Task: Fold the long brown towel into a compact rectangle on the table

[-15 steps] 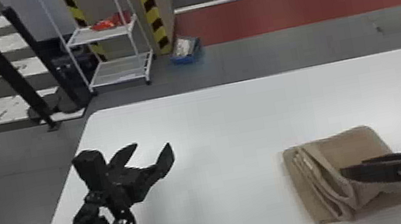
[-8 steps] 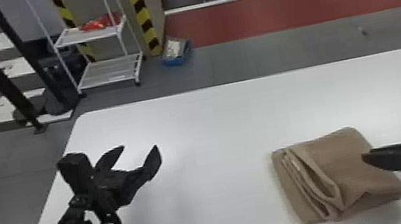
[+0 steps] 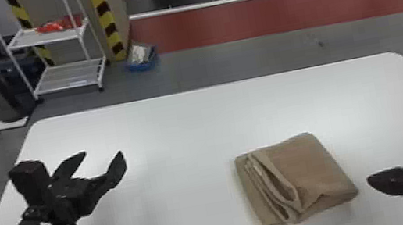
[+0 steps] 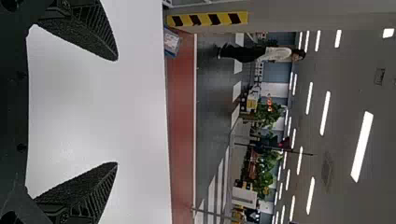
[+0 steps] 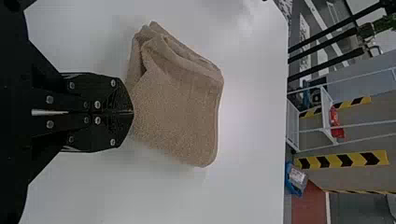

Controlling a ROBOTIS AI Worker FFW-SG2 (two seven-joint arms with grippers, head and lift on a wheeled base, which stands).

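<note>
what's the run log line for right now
towel: folded on table | right gripper: shut, beside towel | left gripper: open, over table

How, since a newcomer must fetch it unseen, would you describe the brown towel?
Find the big white table, then look toward the robot's right. There the towel lies folded into a compact, roughly four-sided pad, with looped layers along its left side. It is brown cloth, unlike its black neighbours, the right gripper close by and the left gripper farther off.
</note>
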